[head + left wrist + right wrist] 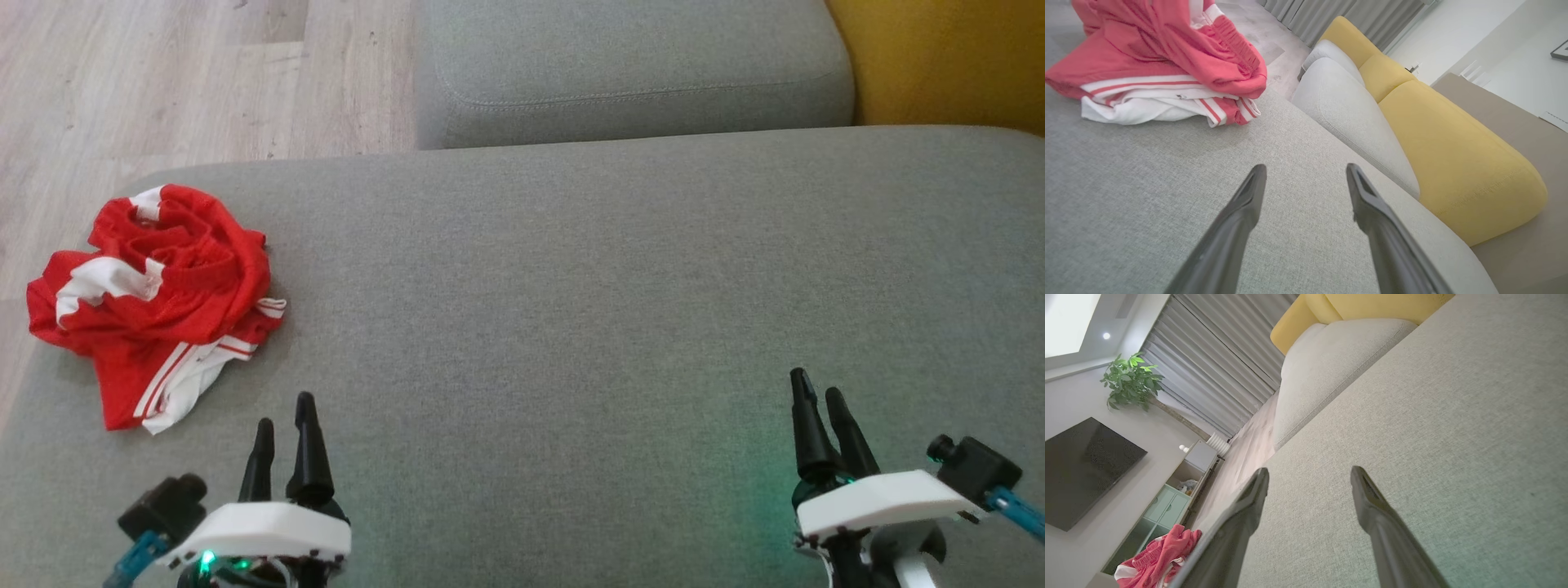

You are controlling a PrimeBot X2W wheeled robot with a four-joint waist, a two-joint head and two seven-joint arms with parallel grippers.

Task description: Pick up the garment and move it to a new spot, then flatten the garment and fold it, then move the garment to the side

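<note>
Fingers of the left gripper and right gripper are spread, holding nothing. The crumpled red-and-white garment lies heaped at the left end of the grey couch seat, ahead and left of the left gripper, well apart from the right, so the left arm seems better placed.

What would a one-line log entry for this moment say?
stage: before pickup | crumpled red-and-white fabric garment: left end of grey fabric sofa seat, untouched | left gripper: open, empty | right gripper: open, empty
</note>
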